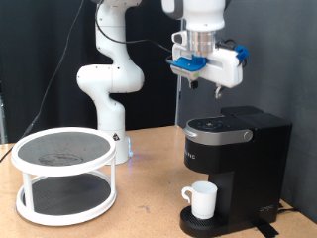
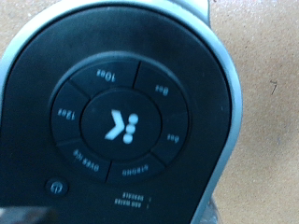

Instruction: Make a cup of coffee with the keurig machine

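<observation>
The keurig machine (image 1: 238, 149) is a black box with its lid down, standing at the exterior view's right. The white cup (image 1: 203, 198) stands upright on its round drip base, under the spout. My gripper (image 1: 205, 85) hangs in the air straight above the machine's lid, apart from it. The wrist view looks down on the lid's control panel (image 2: 121, 103), a ring of size buttons around a lit K button (image 2: 121, 124), with a silver rim. A dark blurred edge, perhaps a fingertip (image 2: 28, 217), shows in one corner.
A white two-tier round rack with dark mesh shelves (image 1: 65, 171) stands on the wooden table (image 1: 149, 198) at the exterior view's left. The arm's white base (image 1: 107, 89) rises behind it. A black curtain backs the scene.
</observation>
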